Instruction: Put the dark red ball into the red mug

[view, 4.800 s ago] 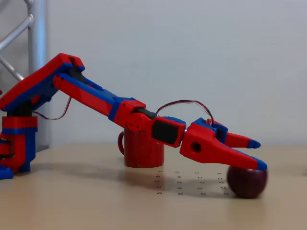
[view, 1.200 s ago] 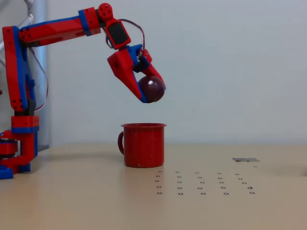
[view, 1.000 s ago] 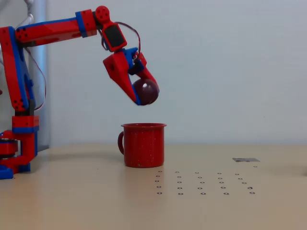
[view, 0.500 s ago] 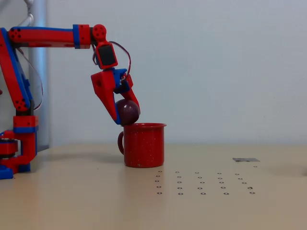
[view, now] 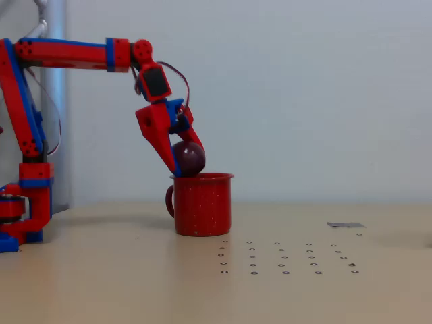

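Tan table, pincer clamped on dark red ball, prob. touching red mug rim, fingertips hidden.

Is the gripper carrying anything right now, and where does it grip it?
Yes: the gripper holds the dark red ball across its sides, just above the left part of the red mug rim.

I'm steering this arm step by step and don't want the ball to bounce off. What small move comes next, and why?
Probably shift the gripper slightly right in the fixed view before opening. The ball, held between the fingers, sits just above the left part of the mug rim, on the handle side, not over the middle of the opening.
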